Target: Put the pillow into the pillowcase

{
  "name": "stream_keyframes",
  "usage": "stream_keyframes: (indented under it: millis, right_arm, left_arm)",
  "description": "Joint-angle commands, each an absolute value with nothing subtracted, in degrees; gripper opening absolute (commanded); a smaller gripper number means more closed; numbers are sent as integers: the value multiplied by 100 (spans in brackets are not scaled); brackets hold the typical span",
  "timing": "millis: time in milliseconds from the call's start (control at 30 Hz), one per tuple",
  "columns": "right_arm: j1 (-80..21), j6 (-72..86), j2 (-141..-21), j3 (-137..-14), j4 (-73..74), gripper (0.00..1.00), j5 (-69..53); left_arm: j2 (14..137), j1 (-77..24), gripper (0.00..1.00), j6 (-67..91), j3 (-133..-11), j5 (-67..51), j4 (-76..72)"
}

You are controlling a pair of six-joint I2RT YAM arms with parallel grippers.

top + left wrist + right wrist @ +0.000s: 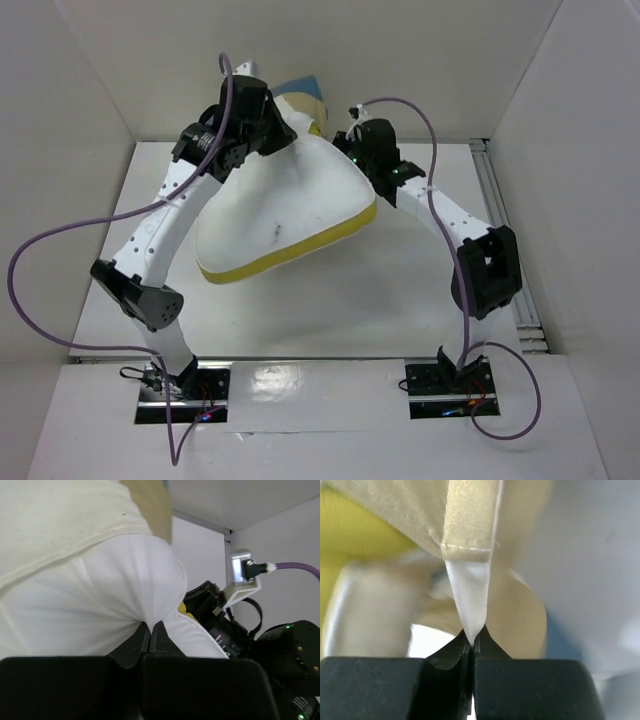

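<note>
left gripper (151, 627): jaws together, pinching a tuck of white cloth. a bit of yellow trim sits just beside it, so i read it as the pillow's white face near the case mouth. cream cloth w/ a seam hangs right above the pinch, prob the pillowcase (303, 98).

middle: the pillow is held up off the table (400, 300) btwn the two arms. its near edge w/ yellow piping (300, 255) faces the bases, and the far edge is drawn up toward both grippers. only a small blue, tan & cream bit of the pillowcase shows, just behind the far edge. can't tell how much of the pillow is inside; looks like only part.

right gripper (471, 639): jaws together, clamped on a thin white fold running up under a tan stitched hem. it reads as the pillow's far-right edge, but it could be case cloth, not sure.

step in hand, imo: working the case over the partly inserted pillow, midway in the task. next move needs both pinches kept firm, and the pillow has to be worked further into the case mouth. risk: the thin right-side pinch could slip.
</note>
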State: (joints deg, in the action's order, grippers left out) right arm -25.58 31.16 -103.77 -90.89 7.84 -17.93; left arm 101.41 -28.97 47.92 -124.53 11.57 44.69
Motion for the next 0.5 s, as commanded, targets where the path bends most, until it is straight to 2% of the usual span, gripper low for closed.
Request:
stream_keyframes:
  millis: [0,33,200,333,467]
  right_arm:
    - [-2881,3741,-9672,-7624,214,0,-2741]
    - [-3005,3822,-9511,-6837,89,0,-2742]
    - [-3576,4279,-8905,-5112,-201,0,-2681]
    - [-3691,4185,-8780,-4790,102,0,-2392]
    - [-3630,3842,-8973,-5062,431,0,-2452]
  left_arm:
    - [9739,-2971,0,4711,-12245,1028,3981]
    - [9599,-2971,0,4781,-11608,1028,3981]
    - [9167,-2971,0,5054,-9136,1248,3413]
    - [9333,-2918,0,5185,-8114,1441,3033]
    - [9527,-2918,0,5238,-7945,1512,2910]
